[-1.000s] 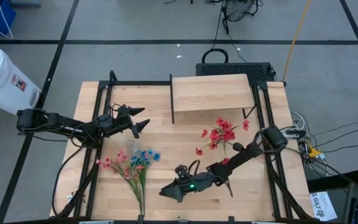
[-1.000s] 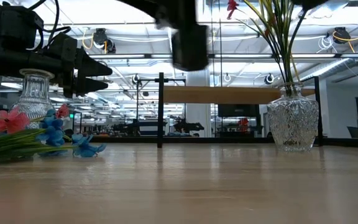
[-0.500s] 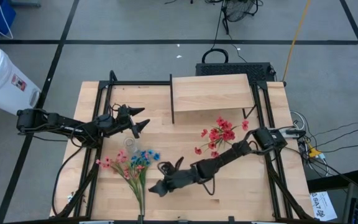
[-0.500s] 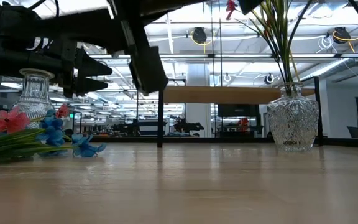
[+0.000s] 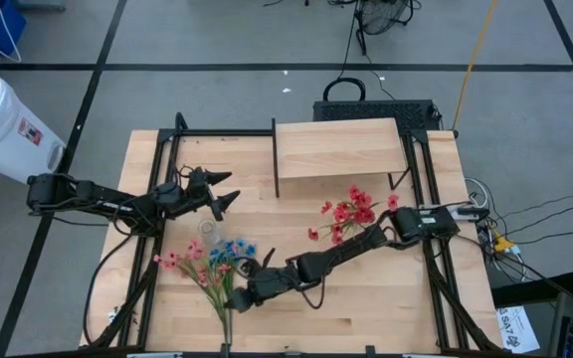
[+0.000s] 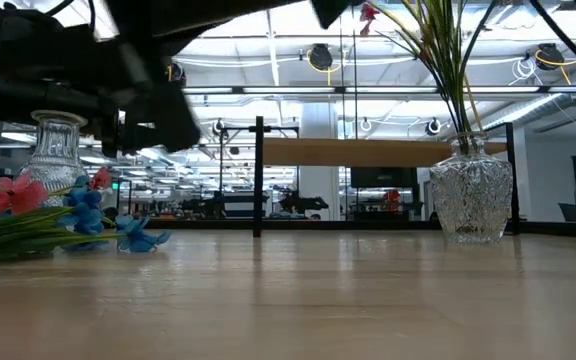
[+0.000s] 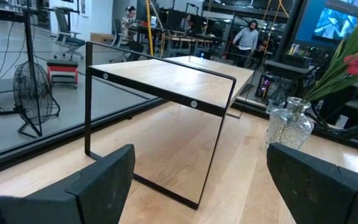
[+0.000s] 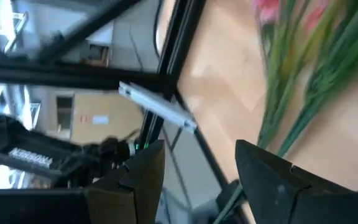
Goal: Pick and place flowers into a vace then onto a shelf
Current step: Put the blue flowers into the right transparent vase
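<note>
Loose flowers (image 5: 212, 267) with pink, red and blue blossoms lie flat on the tabletop near its front left; they also show in the low view (image 6: 48, 212) and the right wrist view (image 8: 303, 93). A small empty glass vase (image 5: 207, 231) stands just behind them. A cut-glass vase (image 6: 471, 195) holding red flowers (image 5: 351, 211) stands right of centre. The shelf (image 5: 338, 147) stands at the back. My right gripper (image 5: 239, 296) hovers open just right of the loose stems, touching nothing. My left gripper (image 5: 229, 191) waits open at the left, pointing level toward the shelf.
Black frame rails (image 5: 162, 169) run along the table's left and right sides. The shelf's thin black legs (image 7: 216, 149) stand on the tabletop. Bare wood (image 5: 386, 308) lies at the front right. A white bin (image 5: 3, 124) stands off the table's left.
My right gripper has swept slightly downward along the front of the table toward its left edge, from near the middle to beside the loose flowers, rolling somewhat on the way. Its fingers keep the same gap. The flowers and vases have stayed put.
</note>
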Robot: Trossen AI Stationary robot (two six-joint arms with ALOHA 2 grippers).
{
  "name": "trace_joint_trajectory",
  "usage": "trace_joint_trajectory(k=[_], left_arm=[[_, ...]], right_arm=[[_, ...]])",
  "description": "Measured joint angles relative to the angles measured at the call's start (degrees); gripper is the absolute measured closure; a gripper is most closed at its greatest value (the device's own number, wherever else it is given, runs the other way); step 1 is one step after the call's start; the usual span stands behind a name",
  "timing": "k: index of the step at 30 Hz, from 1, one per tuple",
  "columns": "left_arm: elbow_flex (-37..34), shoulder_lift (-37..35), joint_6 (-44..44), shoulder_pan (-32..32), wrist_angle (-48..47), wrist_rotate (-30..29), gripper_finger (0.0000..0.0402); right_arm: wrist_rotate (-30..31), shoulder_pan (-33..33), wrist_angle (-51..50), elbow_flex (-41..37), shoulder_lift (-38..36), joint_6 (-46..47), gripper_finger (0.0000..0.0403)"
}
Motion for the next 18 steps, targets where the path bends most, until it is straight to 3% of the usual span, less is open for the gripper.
trace_joint_trajectory(k=[11,18], left_arm=[[0.0,0.0,0.0,0.0,0.0,0.0,0.0036],[0.0,0.0,0.0,0.0,0.0,0.0,0.0036]], right_arm=[[-11.6,-2.4,-6.6,9.7,8.7,9.2,0.0216],[-10.1,-2.6,-11.9,9.8,8.7,9.7,0.0216]])
